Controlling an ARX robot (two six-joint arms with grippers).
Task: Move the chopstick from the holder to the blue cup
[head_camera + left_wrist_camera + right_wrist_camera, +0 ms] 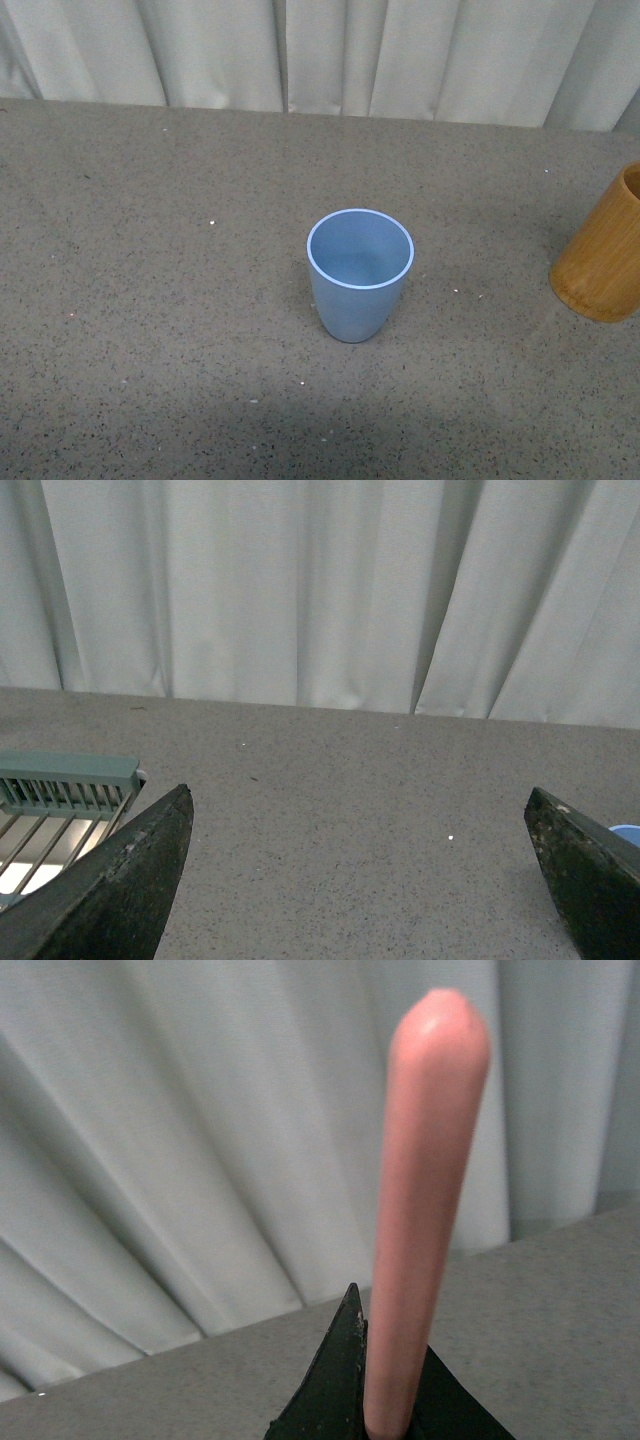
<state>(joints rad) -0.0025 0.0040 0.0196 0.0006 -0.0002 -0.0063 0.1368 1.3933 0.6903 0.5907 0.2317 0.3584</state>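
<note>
The blue cup [358, 276] stands upright and empty at the middle of the grey table in the front view. At that view's right edge the orange-brown holder [605, 250] is partly cut off. Neither arm shows there. In the right wrist view my right gripper [385, 1360] is shut on the salmon-pink chopstick [425, 1190], which rises from between the dark fingers [335, 1380] with its rounded end against the curtain. In the left wrist view my left gripper [358, 810] is open over bare table, and a sliver of the blue cup [625, 832] shows beside one finger [590, 875].
A pale curtain [320, 55] hangs along the far edge of the speckled grey table [150, 300]. A grey-green slatted rack [60, 790] sits beside my left gripper's other finger in the left wrist view.
</note>
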